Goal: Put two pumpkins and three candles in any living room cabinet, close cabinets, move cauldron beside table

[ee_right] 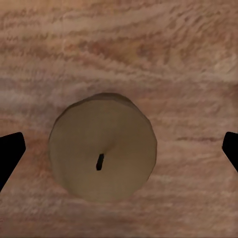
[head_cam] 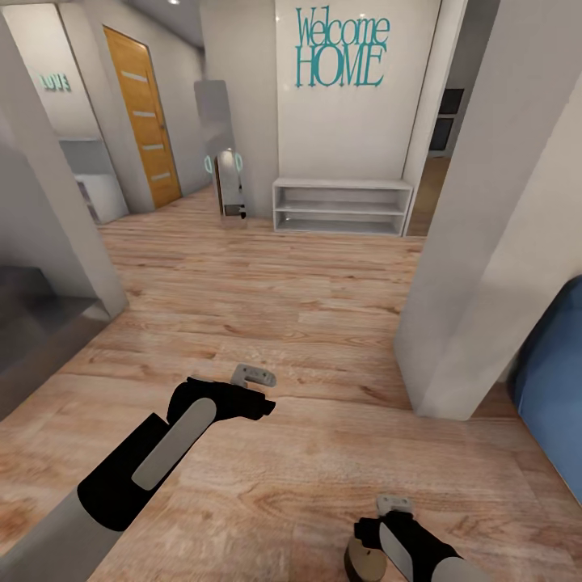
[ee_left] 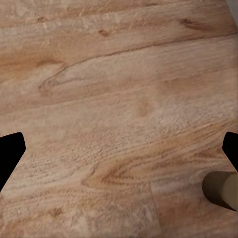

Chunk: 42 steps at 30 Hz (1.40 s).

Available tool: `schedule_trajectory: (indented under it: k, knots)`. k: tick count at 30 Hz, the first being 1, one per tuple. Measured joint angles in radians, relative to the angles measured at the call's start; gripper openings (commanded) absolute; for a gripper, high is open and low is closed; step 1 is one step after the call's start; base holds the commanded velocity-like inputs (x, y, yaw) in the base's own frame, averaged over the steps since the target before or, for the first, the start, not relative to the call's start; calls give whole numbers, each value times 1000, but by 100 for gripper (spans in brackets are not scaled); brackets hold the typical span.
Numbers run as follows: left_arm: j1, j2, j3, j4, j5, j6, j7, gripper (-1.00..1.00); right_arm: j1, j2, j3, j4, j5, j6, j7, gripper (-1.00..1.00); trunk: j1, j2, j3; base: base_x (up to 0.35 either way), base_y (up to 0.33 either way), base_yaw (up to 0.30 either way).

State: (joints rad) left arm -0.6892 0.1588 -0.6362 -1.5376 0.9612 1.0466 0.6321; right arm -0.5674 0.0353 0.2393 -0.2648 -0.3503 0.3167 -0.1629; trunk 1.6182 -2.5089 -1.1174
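Observation:
A stubby grey-beige candle (ee_right: 101, 148) with a short dark wick stands upright on the wood floor, seen end-on from above in the right wrist view. My right gripper (ee_right: 119, 153) hangs open over it, its black fingertips (ee_right: 10, 153) wide apart on either side and clear of the wax. In the head view the candle (head_cam: 361, 559) sits at the bottom edge, just under the right gripper (head_cam: 369, 535). My left gripper (head_cam: 260, 406) is open over bare floor, with nothing between its fingers (ee_left: 10, 153). The candle (ee_left: 222, 191) also appears off to one side in the left wrist view. Pumpkins and cabinet are out of view.
A white open shelf bench (head_cam: 342, 206) stands against the far wall under the "Welcome HOME" lettering. A grey wall corner (head_cam: 477, 267) juts in at the right, with a blue piece of furniture (head_cam: 558, 388) behind it. Another grey wall (head_cam: 48, 218) and an orange door (head_cam: 145, 113) are at the left.

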Motion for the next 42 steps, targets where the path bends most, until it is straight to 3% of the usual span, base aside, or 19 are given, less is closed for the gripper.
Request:
schedule_trajectory:
  k: [12,22,27,34,42]
  knots:
    - [0,0,-1,0,-5,0,0,100,0,15,3,-2,0,-1,12,100,0,0,0,0,0,0]
    - [0,-1,0,1,-8,0,0,100,0,8,-4,-4,1,0,72,100,0,0,0,0,0,0]
    - [0,0,0,2,-8,0,0,100,0,7,-5,-6,3,1,76,100,2,-1,-19,0,0,0]
    - [0,0,0,3,-8,0,0,100,-1,3,-5,-8,4,2,76,100,2,-1,-19,0,0,0]
    - [0,0,0,3,-8,0,0,100,-8,1,-6,-11,4,2,76,100,5,-3,-43,0,0,0]
